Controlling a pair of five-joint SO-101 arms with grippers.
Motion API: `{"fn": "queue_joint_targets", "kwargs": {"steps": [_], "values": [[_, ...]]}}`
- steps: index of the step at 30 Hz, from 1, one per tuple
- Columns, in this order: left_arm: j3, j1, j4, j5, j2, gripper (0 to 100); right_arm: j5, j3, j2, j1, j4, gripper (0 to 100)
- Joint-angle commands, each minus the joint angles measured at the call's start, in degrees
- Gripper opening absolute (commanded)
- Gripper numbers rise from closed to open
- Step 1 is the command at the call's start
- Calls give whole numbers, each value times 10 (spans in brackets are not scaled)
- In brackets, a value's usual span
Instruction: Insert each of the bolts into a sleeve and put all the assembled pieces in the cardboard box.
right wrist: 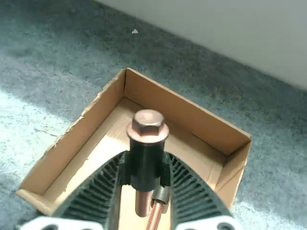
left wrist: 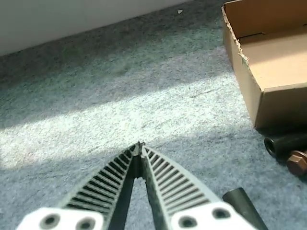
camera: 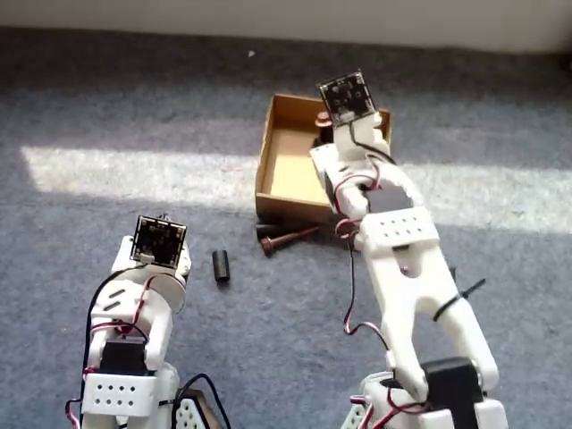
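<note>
My right gripper point(right wrist: 146, 160) is shut on a black sleeve point(right wrist: 145, 165) with a copper bolt through it, the bolt's head point(right wrist: 147, 124) on top. It hangs upright over the open cardboard box point(right wrist: 72, 148). A second threaded copper bolt point(right wrist: 154, 213) shows under it between the fingers; whether it lies in the box I cannot tell. In the high view the held piece point(camera: 322, 119) is above the box point(camera: 286, 170). My left gripper point(left wrist: 139, 147) is shut on nothing, low over the carpet. A loose sleeve point(camera: 221, 265) lies beside the left arm point(camera: 143, 304).
Against the box's front wall lie a black sleeve point(camera: 265, 230) and a copper bolt point(camera: 290, 239), seen from the left wrist as sleeve point(left wrist: 284, 143) and bolt head point(left wrist: 298, 162). Grey carpet covers the floor, with a sunlit band across the middle and a wall behind.
</note>
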State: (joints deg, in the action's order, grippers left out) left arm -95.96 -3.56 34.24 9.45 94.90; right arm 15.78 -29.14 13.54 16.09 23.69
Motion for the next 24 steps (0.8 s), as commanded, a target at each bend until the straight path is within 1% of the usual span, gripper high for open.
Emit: {"fn": "queue_joint_targets", "kwargs": {"steps": [1, 8, 12, 17, 24], "values": [[-18, -7, 1, 7, 7, 10, 6, 93, -63, -21, 0, 6], [-18, -7, 1, 7, 7, 10, 4, 160, -223, -31, 0, 6], [-18, -7, 1, 7, 7, 10, 6, 186, -288, -31, 0, 6], [-18, -7, 1, 7, 7, 10, 7, 192, -329, -32, 0, 8], [-18, -7, 1, 7, 6, 10, 5, 192, -333, -32, 2, 26]]}}
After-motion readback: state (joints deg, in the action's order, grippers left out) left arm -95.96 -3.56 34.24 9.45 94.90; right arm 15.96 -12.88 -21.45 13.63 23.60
